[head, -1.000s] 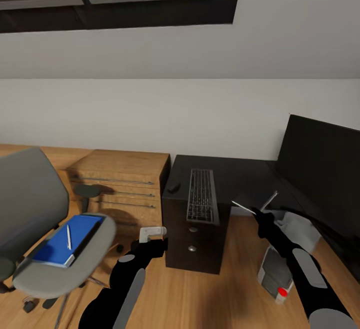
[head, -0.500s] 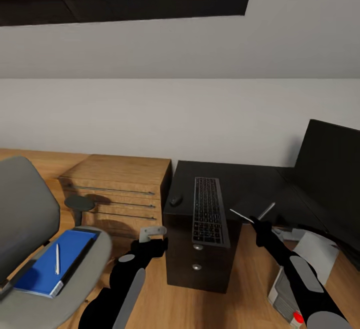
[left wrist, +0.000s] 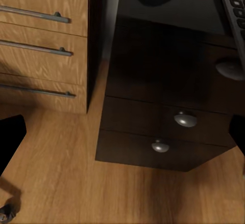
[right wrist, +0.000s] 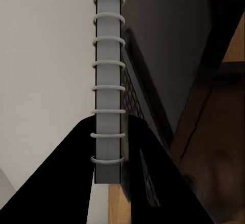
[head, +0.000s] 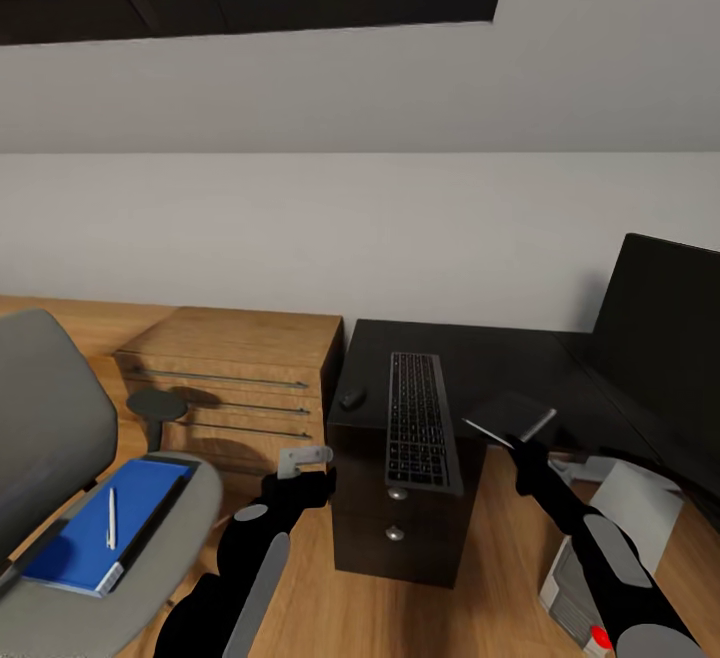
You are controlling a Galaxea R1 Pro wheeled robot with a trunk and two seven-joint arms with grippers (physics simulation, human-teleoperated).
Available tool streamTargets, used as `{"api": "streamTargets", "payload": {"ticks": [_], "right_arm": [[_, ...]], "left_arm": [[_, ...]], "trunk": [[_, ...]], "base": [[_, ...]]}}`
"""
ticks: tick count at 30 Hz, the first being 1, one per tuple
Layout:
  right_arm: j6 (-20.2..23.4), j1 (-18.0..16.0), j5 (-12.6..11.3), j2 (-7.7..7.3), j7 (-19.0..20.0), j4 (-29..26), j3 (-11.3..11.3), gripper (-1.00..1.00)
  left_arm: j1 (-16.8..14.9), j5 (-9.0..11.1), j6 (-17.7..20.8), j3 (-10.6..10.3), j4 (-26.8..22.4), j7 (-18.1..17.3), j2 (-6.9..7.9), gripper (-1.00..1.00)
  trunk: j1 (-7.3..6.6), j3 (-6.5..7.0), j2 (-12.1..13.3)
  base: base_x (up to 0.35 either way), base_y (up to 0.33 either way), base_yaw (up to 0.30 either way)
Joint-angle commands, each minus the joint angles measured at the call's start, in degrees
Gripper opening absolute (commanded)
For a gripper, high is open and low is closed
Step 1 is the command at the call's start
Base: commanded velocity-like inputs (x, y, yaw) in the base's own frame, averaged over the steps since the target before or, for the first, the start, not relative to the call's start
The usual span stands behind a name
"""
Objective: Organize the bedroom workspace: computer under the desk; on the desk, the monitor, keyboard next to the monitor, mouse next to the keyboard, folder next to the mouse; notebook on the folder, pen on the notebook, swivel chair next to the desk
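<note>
The right gripper is closed on the notebook, pinching its near edge and holding it nearly flat in the air just above the near end of the bench, to the right of the keyboard. In the right wrist view the notebook runs straight out from between the dark fingers, its pale spiral binding edge-on to the camera.

The keyboard lies lengthwise on the black bench top, its near end reaching the front edge above the dark drawer unit with its round silver knobs. The mouse sits on the bench just left of the keyboard, close to the left edge. The monitor stands at the right of the bench, well apart from the keyboard. The computer stands on the wooden floor at the lower right, beside the right arm.

The left gripper hangs low in front of the drawer unit, between it and the swivel chair; I cannot tell how far its jaws are parted, and nothing is seen in them. On the chair's seat lies the blue folder with the white pen on top. A light wooden drawer chest stands left of the bench.
</note>
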Motion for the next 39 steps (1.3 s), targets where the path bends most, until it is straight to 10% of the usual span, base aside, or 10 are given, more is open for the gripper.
{"api": "streamTargets", "payload": {"ticks": [1, 22, 39], "right_arm": [[0.42, -0.05, -0.37, 0.01, 0.16, 0.08, -0.32, -1.00], [-3.31, -0.05, -0.09, -0.16, 0.08, 2.84, -1.19, -1.00], [-3.84, -0.05, 0.01, -0.10, 0.08, 3.29, -1.11, -1.00]], "left_arm": [[-0.04, 0.59, 0.16, -0.07, -0.06, 0.54, 0.01, 1.00], [-0.04, 0.55, 0.16, 0.09, -0.41, 0.63, 0.00, 1.00], [-0.04, 0.56, 0.16, 0.08, -0.05, 0.54, 0.19, 1.00]], "trunk": [[0.22, -0.24, -0.45], [4.83, -4.01, -8.87], [4.83, -4.01, -8.87]], "base": [[0.000, 0.000, 0.000], [0.000, 0.000, 0.000], [0.068, 0.000, 0.000]]}}
